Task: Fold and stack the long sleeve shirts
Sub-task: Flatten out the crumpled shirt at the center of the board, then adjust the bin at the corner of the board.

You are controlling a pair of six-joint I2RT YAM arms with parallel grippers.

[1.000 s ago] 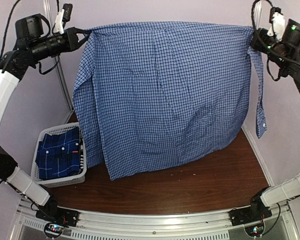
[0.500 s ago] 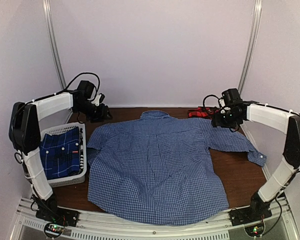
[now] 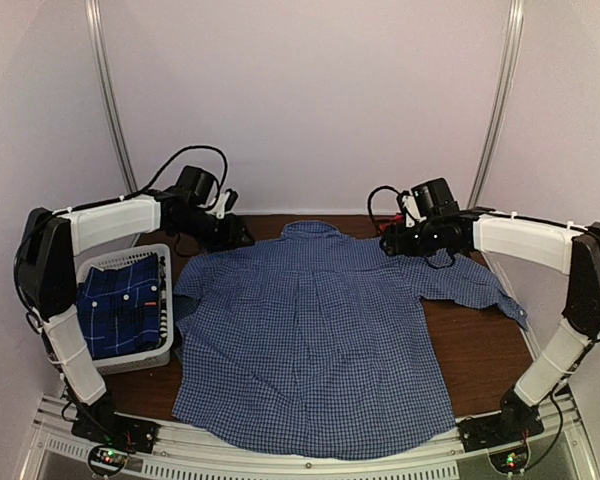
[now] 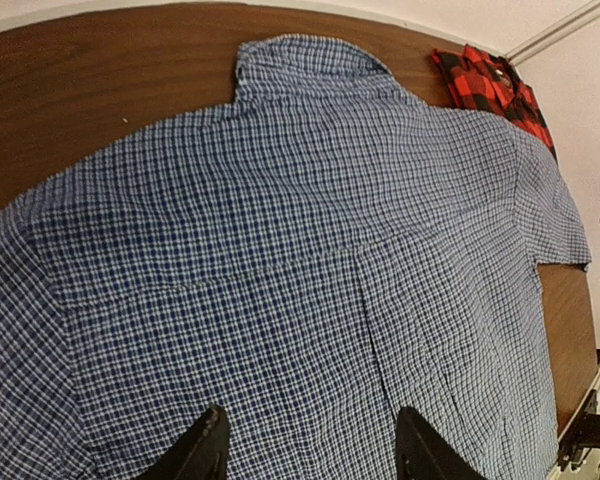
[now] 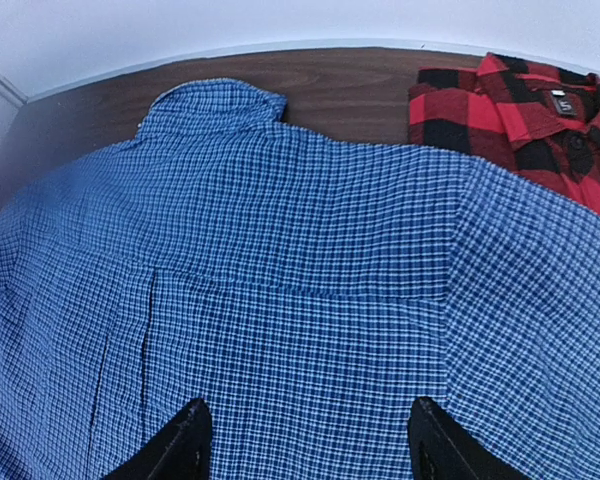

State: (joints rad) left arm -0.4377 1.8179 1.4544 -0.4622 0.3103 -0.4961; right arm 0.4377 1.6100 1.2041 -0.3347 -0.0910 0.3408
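Your shirt (image 3: 310, 340) lies spread back-up on the table (image 3: 485, 355). The left gripper (image 3: 244, 239) and right gripper (image 3: 386, 243) hover released over its shoulders (nothing held). Folding seems next: take a sleeve and bring it inward.

Robot lab test booth. Plain pale walls (image 3: 300, 100) closing in a brown wooden table (image 3: 480, 355); metal rails (image 3: 108, 100) up the upper corners; aluminium frame (image 3: 280, 468) along the bottom edge, white robot arms (image 3: 520, 235) bolted there, loose black cables (image 3: 170, 157) at upper left.
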